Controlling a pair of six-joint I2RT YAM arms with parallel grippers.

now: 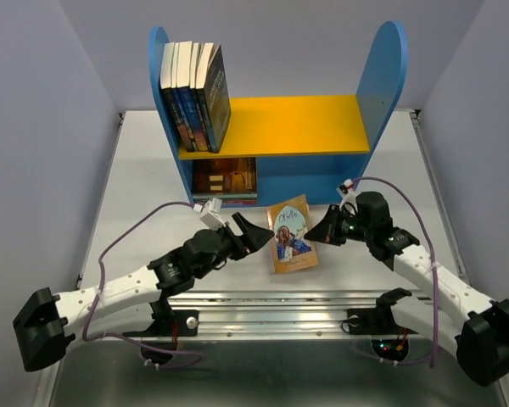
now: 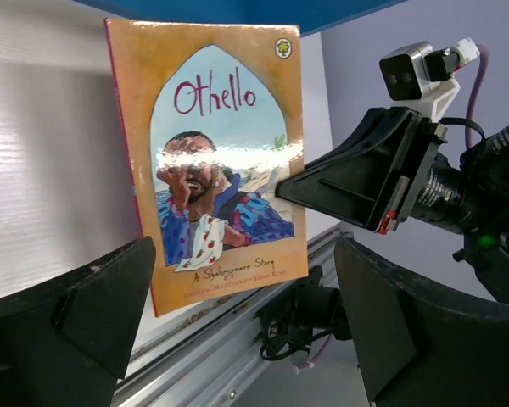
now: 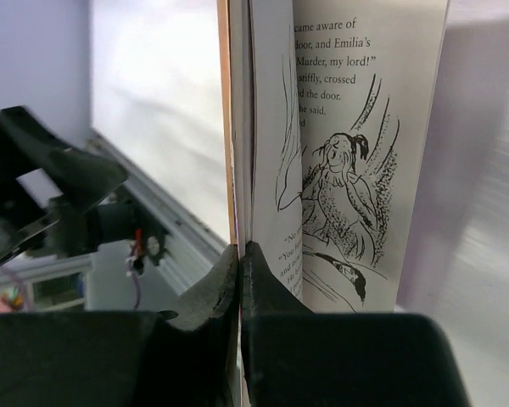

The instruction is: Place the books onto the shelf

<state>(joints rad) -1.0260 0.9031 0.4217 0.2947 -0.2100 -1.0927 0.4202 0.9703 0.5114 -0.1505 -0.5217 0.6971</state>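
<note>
Top external view: right gripper (image 1: 312, 232) pinches one edge of the Othello book (image 1: 290, 237), left gripper (image 1: 256, 234) gaping wide just beside it.

Shelf (image 1: 280, 125): I saw it at the far middle of the table (image 1: 144, 186)
Upright books (image 1: 195, 95): on its upper board, at the left end
Flat books (image 1: 225, 178): in the lower compartment, left part
Othello book (image 1: 291, 235): before the shelf, between my grippers
Left gripper (image 1: 259, 233): just left of it
Right gripper (image 1: 320, 231): on its right edge
</note>
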